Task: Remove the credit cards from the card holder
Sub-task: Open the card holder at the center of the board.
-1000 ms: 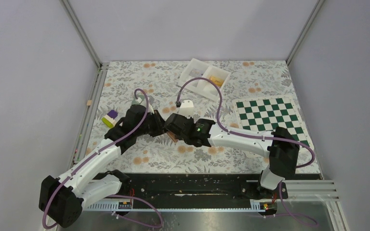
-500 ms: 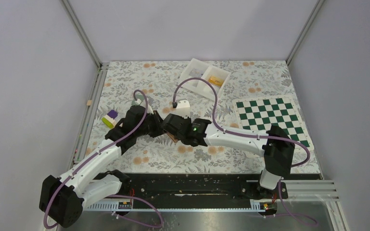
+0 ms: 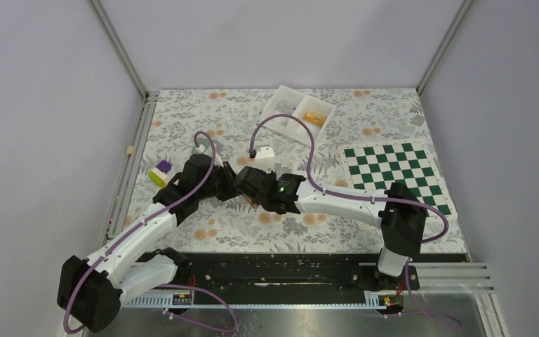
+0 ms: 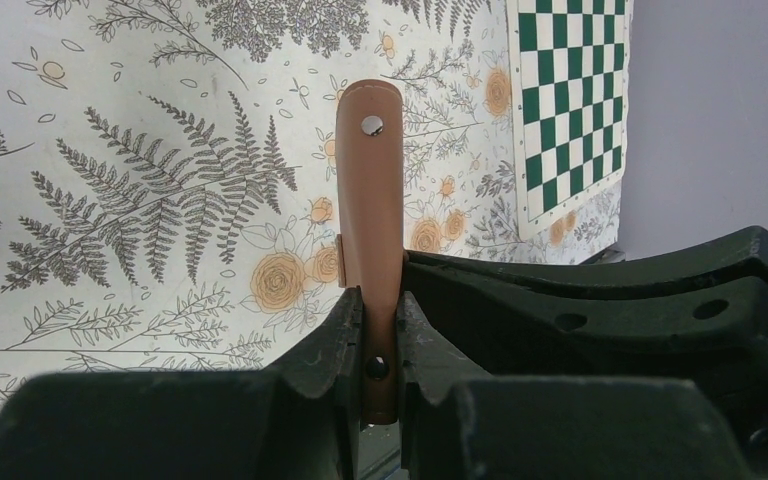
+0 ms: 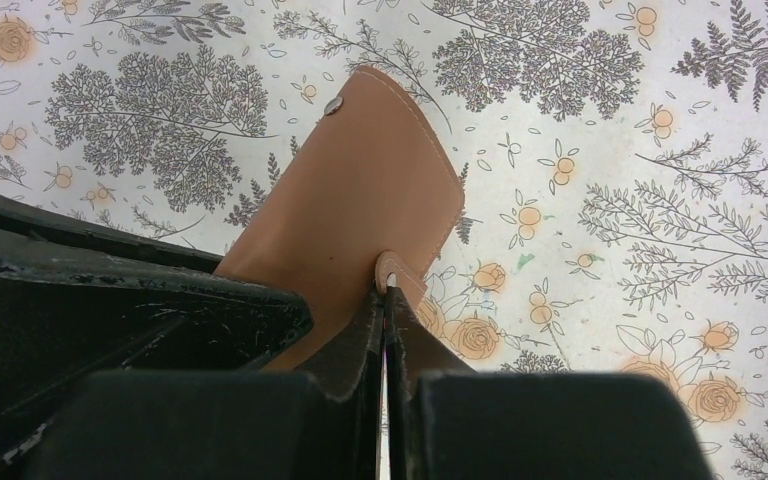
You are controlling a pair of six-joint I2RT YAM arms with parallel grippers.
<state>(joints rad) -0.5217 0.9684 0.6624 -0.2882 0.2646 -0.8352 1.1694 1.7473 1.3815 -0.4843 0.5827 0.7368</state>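
The tan-brown card holder (image 4: 370, 200) is held closed and off the table, edge-on in the left wrist view. My left gripper (image 4: 375, 300) is shut on its lower edge. In the right wrist view its cover (image 5: 360, 190) faces the camera, and my right gripper (image 5: 387, 295) is shut on the small snap tab (image 5: 390, 272) at the cover's edge. From above, the two grippers meet at mid-table, left (image 3: 224, 184) and right (image 3: 244, 184), and hide most of the holder. No cards show inside it. A lime, white and purple object lies on the table at the left.
A white two-compartment tray (image 3: 281, 105) stands at the back centre. The green-and-white chessboard mat (image 3: 393, 172) lies on the right. A metal rail (image 3: 135, 161) runs along the table's left edge.
My right gripper has shut on the holder's tab and shifted slightly left. The left arm and the holder have stayed in place.
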